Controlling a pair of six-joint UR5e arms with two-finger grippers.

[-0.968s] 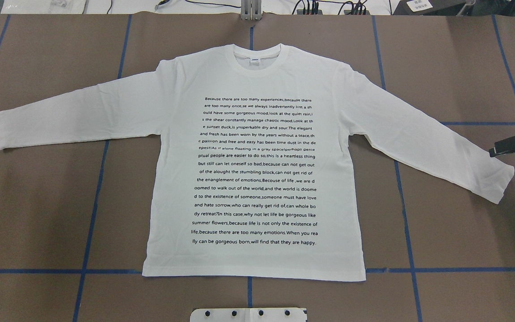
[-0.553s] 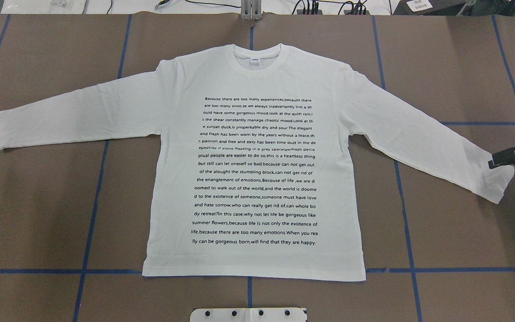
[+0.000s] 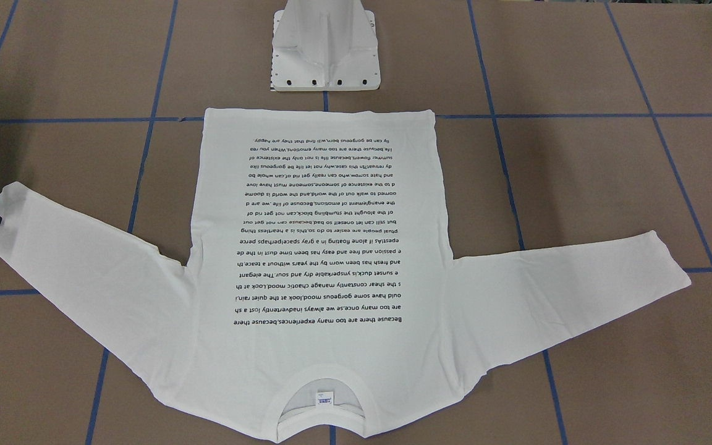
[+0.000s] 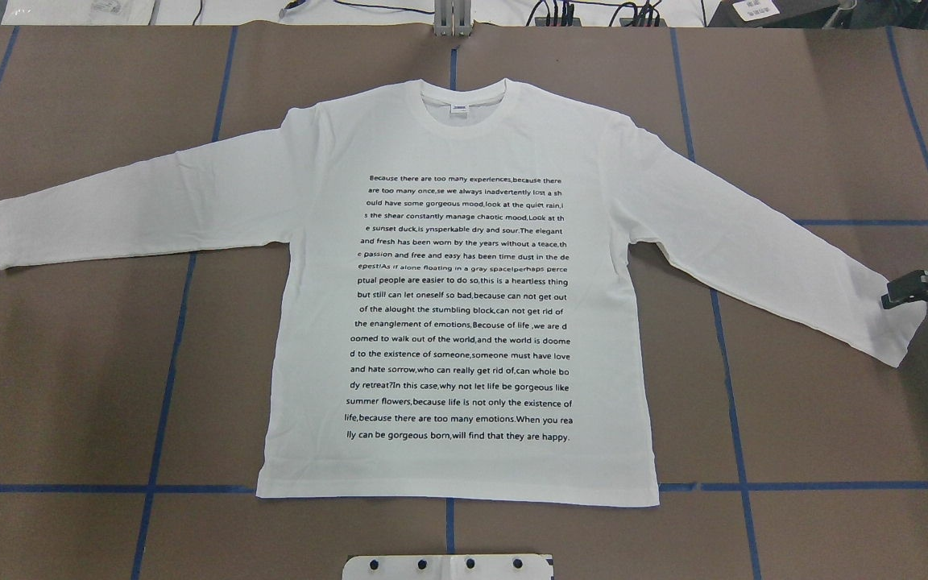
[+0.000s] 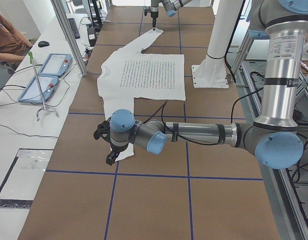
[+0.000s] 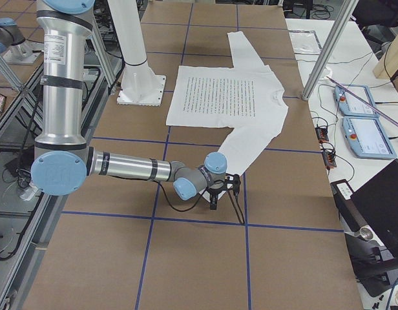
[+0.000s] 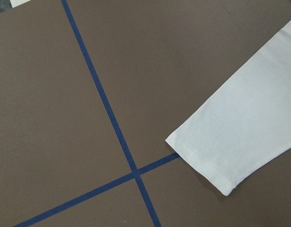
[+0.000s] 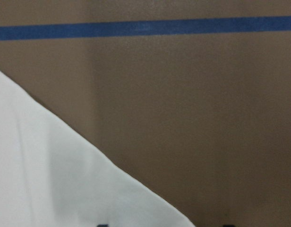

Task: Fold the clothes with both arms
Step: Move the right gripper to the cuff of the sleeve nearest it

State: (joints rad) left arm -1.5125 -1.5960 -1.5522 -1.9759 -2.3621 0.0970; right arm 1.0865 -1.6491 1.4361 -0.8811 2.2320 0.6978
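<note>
One white long-sleeved cotton shirt (image 4: pixel 464 306) lay flat and face up on the table, its block of black text lines showing. Its ribbed collar (image 4: pixel 464 101) pointed away from the robot. Its hem lay just short of the white pedestal base (image 3: pixel 325 46). Both sleeves were spread outward.

The right arm's black two-finger gripper (image 4: pixel 909 292) sat at the right cuff (image 4: pixel 903 330). The right wrist view showed its fingers apart, the sleeve's edge running between the two dark tips. The left arm's black gripper (image 5: pixel 105 146) hung by the left cuff (image 7: pixel 207 161), which rested beside a crossing of tape lines. Its fingers were wide apart, and it did not touch the cloth.

The table was covered in brown paper (image 4: pixel 69 362) marked into squares by blue tape lines (image 4: pixel 166 387). Aluminium frame posts (image 5: pixel 69 35) stood along the far edge.

Beyond them a white desk (image 5: pixel 24 125) carried two blue-framed tablet-like control pendants (image 5: pixel 56 64) (image 5: pixel 38 89), with cables around them. A seated person in a brown top (image 5: pixel 9 35) showed at one corner.

Counted: one shirt, two sleeves, two arms, two pendants.
</note>
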